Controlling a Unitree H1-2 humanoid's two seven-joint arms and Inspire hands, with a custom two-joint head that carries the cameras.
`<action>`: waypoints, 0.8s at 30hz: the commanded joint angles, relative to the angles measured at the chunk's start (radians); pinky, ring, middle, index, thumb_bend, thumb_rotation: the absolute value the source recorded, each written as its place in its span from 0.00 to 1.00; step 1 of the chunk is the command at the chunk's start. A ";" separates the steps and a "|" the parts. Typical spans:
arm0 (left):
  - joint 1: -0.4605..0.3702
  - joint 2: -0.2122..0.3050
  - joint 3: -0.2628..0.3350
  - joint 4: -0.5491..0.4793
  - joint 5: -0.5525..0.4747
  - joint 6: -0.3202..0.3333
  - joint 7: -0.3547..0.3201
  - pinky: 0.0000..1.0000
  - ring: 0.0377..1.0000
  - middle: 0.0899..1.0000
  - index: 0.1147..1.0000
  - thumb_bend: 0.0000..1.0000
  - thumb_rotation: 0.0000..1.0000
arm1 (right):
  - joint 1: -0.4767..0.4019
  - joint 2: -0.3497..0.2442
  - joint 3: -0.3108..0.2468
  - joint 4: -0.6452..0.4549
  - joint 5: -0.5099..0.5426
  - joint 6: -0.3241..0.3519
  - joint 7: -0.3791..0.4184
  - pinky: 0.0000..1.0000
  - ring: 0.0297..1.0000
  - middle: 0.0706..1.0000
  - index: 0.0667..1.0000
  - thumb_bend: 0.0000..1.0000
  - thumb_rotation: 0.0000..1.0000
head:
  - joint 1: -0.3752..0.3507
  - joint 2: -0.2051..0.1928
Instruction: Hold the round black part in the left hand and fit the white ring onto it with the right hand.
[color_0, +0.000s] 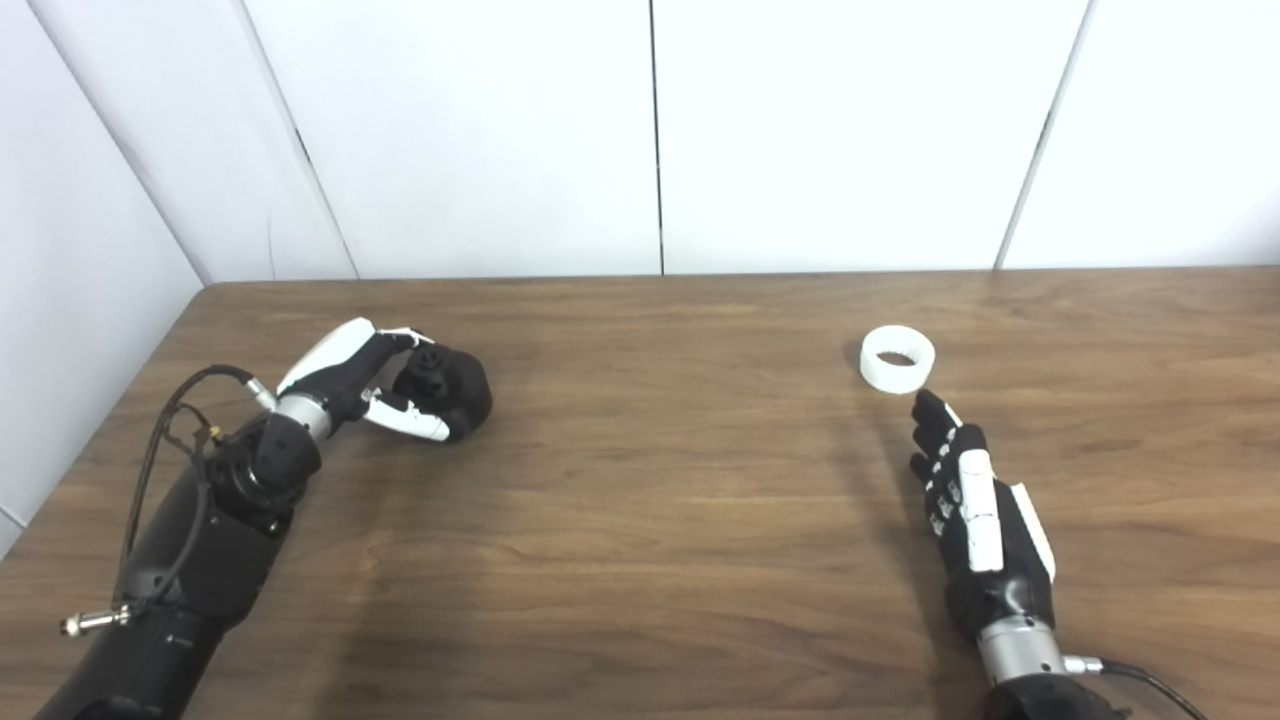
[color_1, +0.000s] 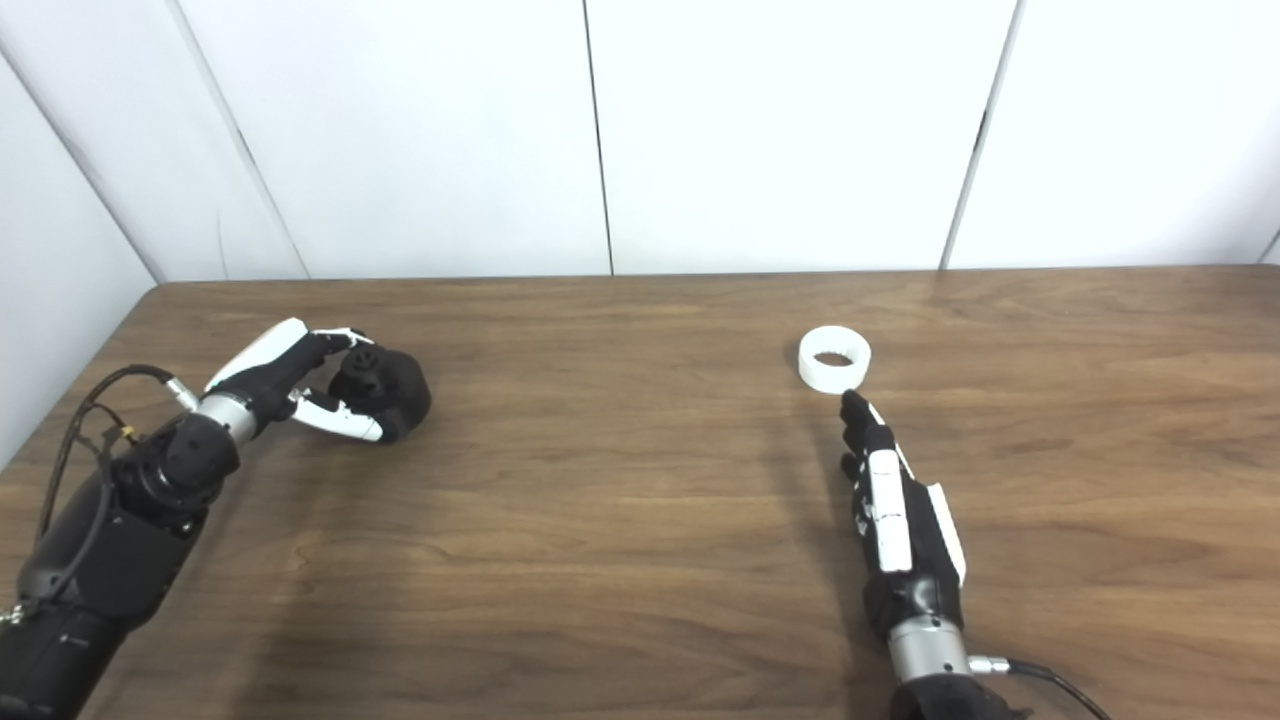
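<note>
The round black part (color_0: 448, 385) lies on the brown table (color_0: 640, 500) at the left. My left hand (color_0: 375, 385) is wrapped around its near side, fingers over the top and thumb below, and the part still rests on the table. The white ring (color_0: 897, 359) lies flat on the table at the right, hole upward. My right hand (color_0: 965, 500) hovers just in front of the ring with its fingers stretched out straight, holding nothing; its fingertips (color_0: 925, 403) stop a little short of the ring.
White wall panels (color_0: 650, 130) stand behind the table's far edge (color_0: 640, 278). The table's left edge (color_0: 90, 440) runs close beside my left arm. Cables (color_0: 165, 420) hang off my left forearm.
</note>
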 joint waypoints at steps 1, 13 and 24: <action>-0.040 0.017 0.010 -0.020 0.010 -0.035 0.032 0.92 0.97 0.90 0.69 0.90 0.23 | 0.000 0.000 -0.001 -0.032 0.007 -0.027 0.008 1.00 0.98 0.95 0.92 0.56 1.00 | 0.001 0.001; 0.004 0.007 -0.010 -0.115 0.035 -0.044 0.024 0.89 0.96 0.90 0.67 0.90 0.21 | -0.007 -0.008 0.006 -0.031 -0.007 -0.016 0.011 0.99 0.97 0.95 0.92 0.57 1.00 | 0.000 0.005; 0.039 -0.021 -0.045 -0.226 0.053 -0.007 -0.017 0.95 0.99 0.90 0.68 0.90 0.23 | -0.010 -0.008 0.010 -0.035 -0.011 -0.008 0.014 1.00 0.98 0.95 0.92 0.58 1.00 | -0.002 0.008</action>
